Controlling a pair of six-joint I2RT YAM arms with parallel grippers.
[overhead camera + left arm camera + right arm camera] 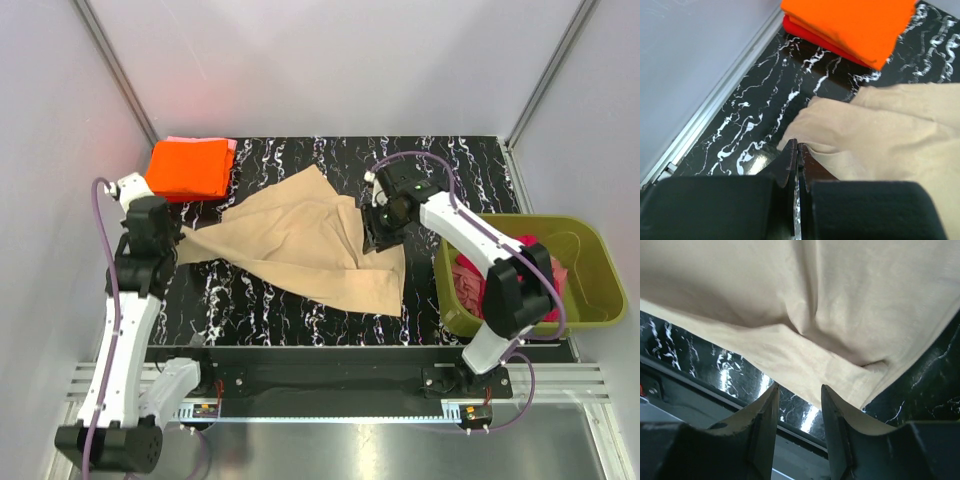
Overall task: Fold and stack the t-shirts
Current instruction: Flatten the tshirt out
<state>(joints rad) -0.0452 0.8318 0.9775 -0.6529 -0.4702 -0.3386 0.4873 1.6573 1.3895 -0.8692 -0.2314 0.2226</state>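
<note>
Right end effector (799, 387) fills the bottom of its wrist view, fingers apart with nothing between them, the hem of the tan t-shirt (815, 300) just beyond their tips. Around it stand an olive tub (590, 300) beside the right edge of the bench (300, 320), holding a crumpled magenta-red t-shirt (472, 275), and an orange t-shirt (190, 168) folded square at the far left corner. Black, glossy and white-veined, the bench carries the tan t-shirt spread soft and creased across its middle. Left end effector (797, 146) is clamped together on that shirt's left corner.
</note>
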